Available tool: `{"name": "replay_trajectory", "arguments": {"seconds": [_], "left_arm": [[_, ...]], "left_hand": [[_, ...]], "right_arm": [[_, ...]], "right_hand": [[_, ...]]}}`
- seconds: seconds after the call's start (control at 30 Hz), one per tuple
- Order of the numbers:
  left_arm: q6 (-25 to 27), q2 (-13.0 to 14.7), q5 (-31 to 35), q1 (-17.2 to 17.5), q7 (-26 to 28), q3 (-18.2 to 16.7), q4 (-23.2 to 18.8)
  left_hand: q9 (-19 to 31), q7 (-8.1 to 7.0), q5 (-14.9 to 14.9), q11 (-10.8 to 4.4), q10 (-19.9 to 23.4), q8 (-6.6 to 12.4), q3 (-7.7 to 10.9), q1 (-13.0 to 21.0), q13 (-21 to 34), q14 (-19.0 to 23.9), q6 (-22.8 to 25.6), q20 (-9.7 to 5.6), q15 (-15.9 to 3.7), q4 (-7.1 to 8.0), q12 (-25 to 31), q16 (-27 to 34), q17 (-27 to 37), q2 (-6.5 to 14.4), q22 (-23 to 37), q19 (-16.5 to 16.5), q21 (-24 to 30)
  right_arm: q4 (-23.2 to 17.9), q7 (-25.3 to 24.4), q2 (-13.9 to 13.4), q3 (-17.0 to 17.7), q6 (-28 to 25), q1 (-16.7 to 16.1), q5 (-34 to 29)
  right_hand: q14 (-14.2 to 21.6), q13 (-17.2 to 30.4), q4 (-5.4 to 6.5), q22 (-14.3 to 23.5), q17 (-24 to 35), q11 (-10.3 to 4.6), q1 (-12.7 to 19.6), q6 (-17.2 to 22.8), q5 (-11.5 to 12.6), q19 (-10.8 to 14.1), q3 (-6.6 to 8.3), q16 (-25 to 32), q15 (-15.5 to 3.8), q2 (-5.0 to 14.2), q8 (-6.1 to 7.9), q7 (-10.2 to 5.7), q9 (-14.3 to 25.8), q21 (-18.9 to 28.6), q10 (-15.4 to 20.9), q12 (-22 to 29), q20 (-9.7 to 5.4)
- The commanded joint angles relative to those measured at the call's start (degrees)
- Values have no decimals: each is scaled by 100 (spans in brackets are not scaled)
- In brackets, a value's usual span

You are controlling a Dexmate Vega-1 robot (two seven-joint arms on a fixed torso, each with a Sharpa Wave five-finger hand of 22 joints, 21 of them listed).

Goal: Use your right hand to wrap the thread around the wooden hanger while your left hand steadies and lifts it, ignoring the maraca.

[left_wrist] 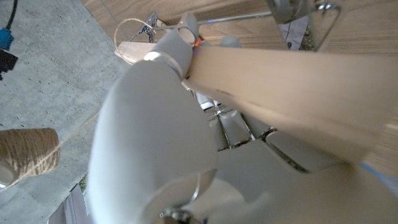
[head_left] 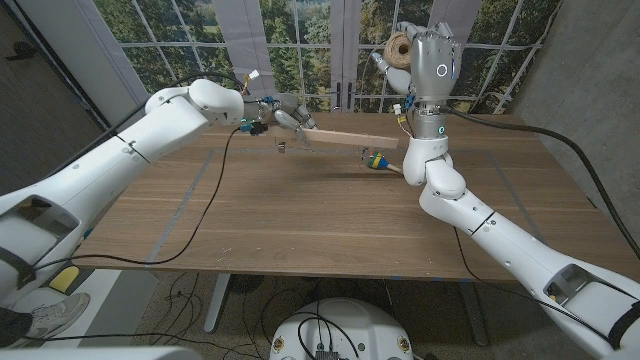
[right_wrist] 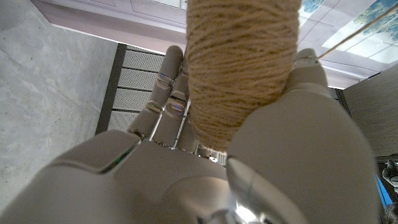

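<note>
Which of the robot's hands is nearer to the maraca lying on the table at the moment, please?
Left, by the head view. The right hand is raised above the maraca, holding the thread spool. The left hand grips the wooden hanger at its far end.

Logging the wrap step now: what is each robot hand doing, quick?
Left robot hand: holding the wooden hanger at one end, lifted off the table.
Right robot hand: raised high, gripping the thread spool.
</note>
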Motion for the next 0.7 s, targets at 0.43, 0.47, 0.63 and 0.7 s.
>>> {"name": "replay_trajectory", "arguments": {"seconds": [0.43, 0.47, 0.63, 0.7], "left_arm": [[-128, -570, -292, -49, 500, -61, 632], [-165, -581, -315, -38, 506, -73, 646], [-166, -596, -375, 18, 644, -123, 583], [-171, -588, -377, 45, 709, -138, 536]], "left_hand": [[32, 43, -40, -5, 20, -47, 875, -28, 1, 1556, 23, -637, -980, 778, -30, -129, -220, 950, 2, 78, -63], [34, 41, -41, 4, 21, -50, 879, -27, 3, 1564, 17, -637, -982, 778, -29, -138, -239, 950, 2, 79, -66], [51, 31, -46, 10, 19, -55, 897, -19, -3, 1589, 16, -638, -985, 775, -36, -192, -337, 949, 0, 96, -79], [53, 32, -48, 3, 7, -62, 904, -17, 11, 1618, 14, -641, -975, 775, -33, -221, -400, 948, 1, 108, -84]], "right_arm": [[-1395, 7, -50, 170, -887, -1423, -874], [-1441, 28, -36, 162, -927, -1488, -915], [-1614, -21, 24, 153, -1002, -1853, -993], [-1665, -64, 57, 158, -1043, -2013, -1009]], "right_hand": [[661, 42, 11, -6, 41, -94, 1759, 474, 36, -79, -55, -50, -760, 1814, 6, -492, 26, 51, 130, -44, -793], [662, 47, 12, -7, 43, -75, 1760, 475, 37, -84, -58, -53, -760, 1814, 6, -492, 27, 54, 135, -44, -793], [664, 53, 17, -10, 52, -101, 1766, 479, 40, -100, -69, -62, -761, 1816, 7, -500, 28, 65, 137, -60, -792], [663, 56, 17, -11, 53, -99, 1768, 477, 41, -104, -73, -66, -761, 1814, 7, -504, 28, 67, 135, -63, -791]]}}
